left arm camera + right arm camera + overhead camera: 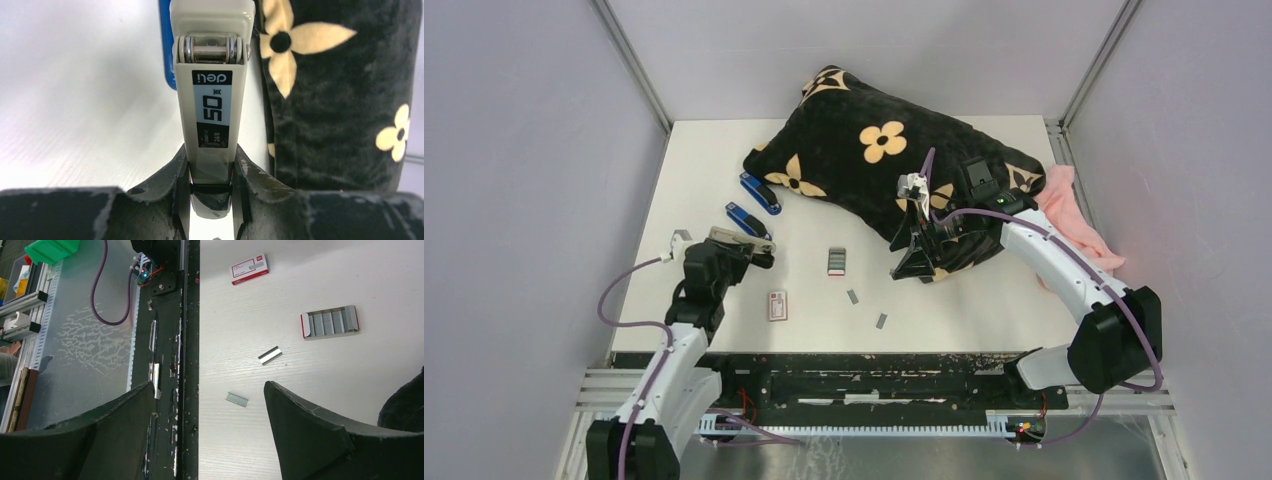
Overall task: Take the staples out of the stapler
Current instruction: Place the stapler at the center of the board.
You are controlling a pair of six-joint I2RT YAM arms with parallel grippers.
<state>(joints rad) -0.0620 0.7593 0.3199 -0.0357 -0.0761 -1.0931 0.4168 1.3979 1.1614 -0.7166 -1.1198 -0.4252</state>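
Clutter on the white table point(984, 310)
Black flowered pillow point(864, 160) at the far side, pink cloth point(1072, 197) against its right end, small white-and-red box point(777, 305) near the front

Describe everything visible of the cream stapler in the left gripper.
The cream stapler is a glossy, plastic-looking body bearing a black-and-white label reading deli and 50, with a silvery metal hinge pin toward its far end. The left gripper clamps its near end from both sides. A blue stapler lies behind it; whether they touch, or whether its staple tray is open, cannot be told.
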